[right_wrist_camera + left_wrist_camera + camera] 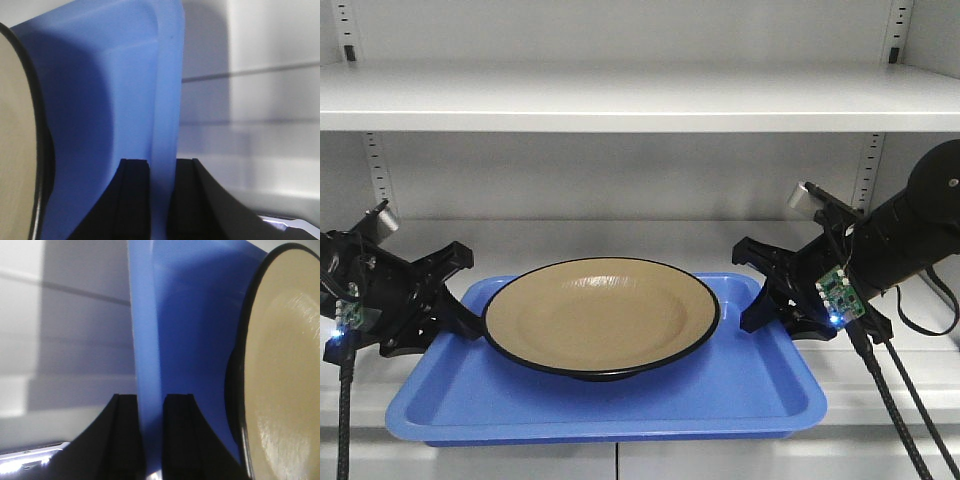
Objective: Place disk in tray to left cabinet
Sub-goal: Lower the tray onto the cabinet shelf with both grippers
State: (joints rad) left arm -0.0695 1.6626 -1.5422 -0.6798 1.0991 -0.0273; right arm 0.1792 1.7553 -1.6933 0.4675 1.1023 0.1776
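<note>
Two arms share one load at the grey cabinet (620,100); the left gripper (465,290) is clamped on the left short rim of the blue tray (620,410), the right gripper (752,285) on the opposite rim, each with one finger (125,435) outside the rim and one inside. Both wrist views show the blue rim pinched between the black pads with no gap. The hold at both ends looks chosen to keep the wide tray level, so the disk (600,315) does not slide. The tan plate with its black rim sits flat in the tray's middle, between the two grippers and touched by neither; its edge lies near the inner finger on each side. The tray lies low over the lower shelf (620,235), its front edge at the shelf's lip; it hangs there and does not rest on the shelf. By this reading, the tray is still held in the air and the clamps have not yet let go.
</note>
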